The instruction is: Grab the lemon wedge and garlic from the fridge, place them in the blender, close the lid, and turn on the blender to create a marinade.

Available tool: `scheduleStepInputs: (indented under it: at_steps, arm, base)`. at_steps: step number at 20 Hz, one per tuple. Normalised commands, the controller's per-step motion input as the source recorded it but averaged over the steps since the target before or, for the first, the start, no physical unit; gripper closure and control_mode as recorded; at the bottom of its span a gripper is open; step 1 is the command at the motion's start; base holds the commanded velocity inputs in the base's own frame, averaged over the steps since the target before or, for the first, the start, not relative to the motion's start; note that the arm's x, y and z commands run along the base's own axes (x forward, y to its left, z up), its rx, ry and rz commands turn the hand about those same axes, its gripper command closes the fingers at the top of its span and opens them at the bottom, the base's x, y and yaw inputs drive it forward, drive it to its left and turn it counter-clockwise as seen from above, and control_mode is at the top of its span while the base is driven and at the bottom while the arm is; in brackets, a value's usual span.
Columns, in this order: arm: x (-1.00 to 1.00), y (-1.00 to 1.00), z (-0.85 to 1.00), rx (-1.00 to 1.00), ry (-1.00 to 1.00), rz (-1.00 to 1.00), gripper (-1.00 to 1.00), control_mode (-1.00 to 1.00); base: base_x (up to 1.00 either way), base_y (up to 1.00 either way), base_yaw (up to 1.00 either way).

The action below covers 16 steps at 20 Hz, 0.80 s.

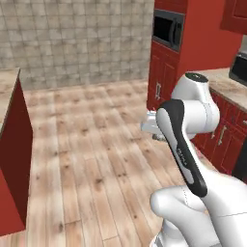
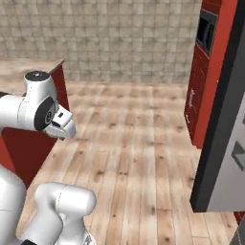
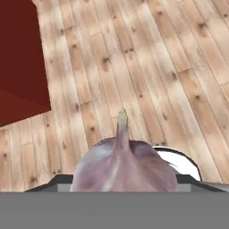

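Wooden floor [image 1: 91,144], tiled wall [image 1: 72,38], red cabinets [image 1: 164,77] (microwave [image 1: 168,28] above).

Arm over a wooden floor [image 1: 87,144]
Red cabinets [image 1: 164,77] stand right with a microwave [image 1: 168,29] above; a worktop [image 1: 224,84] runs alongside.

The garlic [image 3: 123,166] is pinkish-white with mauve streaks and a pale yellow-green tip, above a floor [image 3: 147,67] of light tan planks with dark knots, beside red cabinets [image 1: 166,72], a grey-beige tiled wall [image 1: 77,38], a black microwave [image 1: 168,29] and a dark grey fridge [image 2: 225,129].
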Motion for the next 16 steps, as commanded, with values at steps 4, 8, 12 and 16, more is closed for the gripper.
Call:
scheduleStepInputs:
  at_steps: [4,8,12,16]
  arm:
    - [0.0,0.0,0.0,0.0,0.0,0.0,1.0,1.0]
    - [0.0,0.0,0.0,0.0,0.0,0.0,1.0,1.0]
    - [0.0,0.0,0.0,0.0,0.0,0.0,1.0,1.0]
    - [0.0,0.0,0.0,0.0,0.0,0.0,1.0,1.0]
  base:
    - [-0.06,0.0,1.0]
    - [-0.03,0.0,1.0]
    - [0.0,0.0,1.0]
    - [0.0,0.0,1.0]
